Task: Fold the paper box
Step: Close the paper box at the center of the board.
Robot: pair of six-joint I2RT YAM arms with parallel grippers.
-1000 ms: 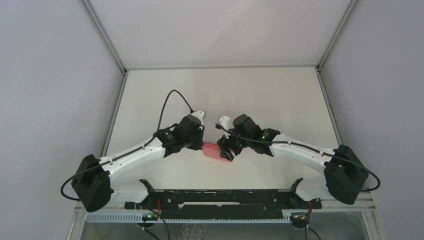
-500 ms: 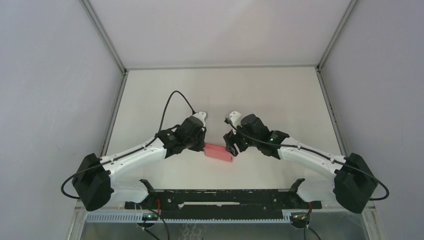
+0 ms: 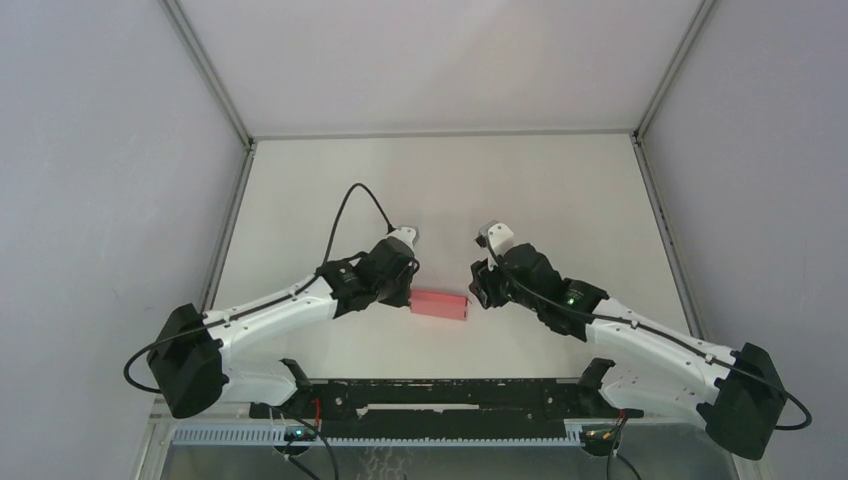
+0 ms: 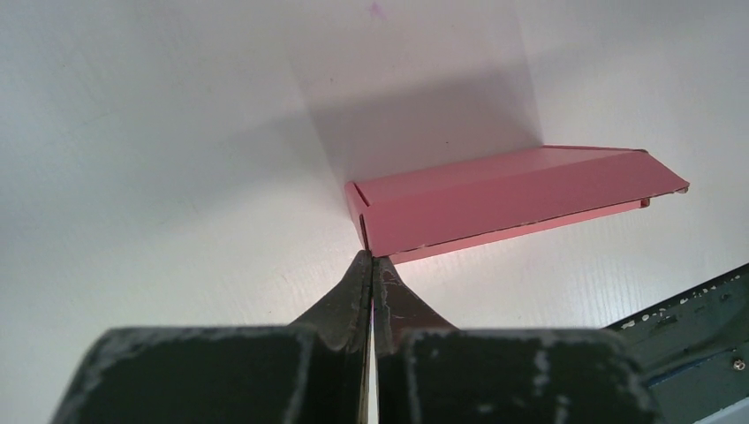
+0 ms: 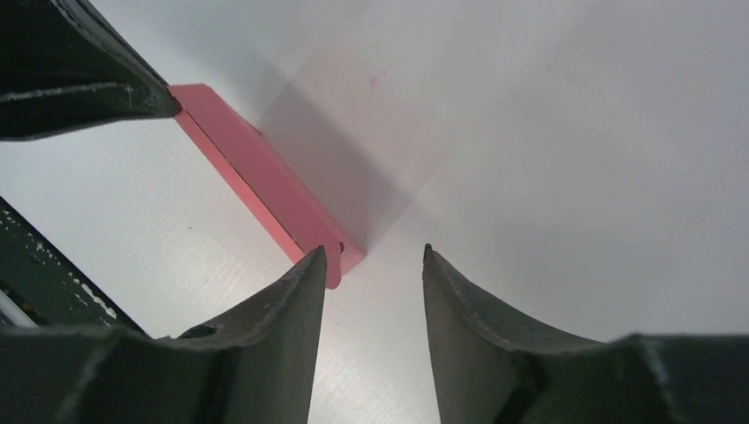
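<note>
The pink paper box (image 3: 440, 304) lies on the white table as a closed, low, long shape between the two grippers. My left gripper (image 3: 405, 294) is shut, and its tips (image 4: 371, 258) touch the near corner of the left end of the box (image 4: 512, 199). My right gripper (image 3: 479, 289) is open at the right end of the box (image 5: 265, 190). In the right wrist view its left fingertip (image 5: 316, 258) overlaps the box's end corner, and only bare table lies between the fingers (image 5: 374, 252). The left gripper's finger (image 5: 79, 79) shows at the box's far end.
A black rail (image 3: 440, 395) runs along the table's near edge, in front of the box (image 4: 698, 309). White walls and metal frame posts enclose the table on the left, right and back.
My right gripper has drawn back to the right, off the box, and its jaws have narrowed somewhat. The box has settled level on the table. The left gripper stays shut at its left end.
</note>
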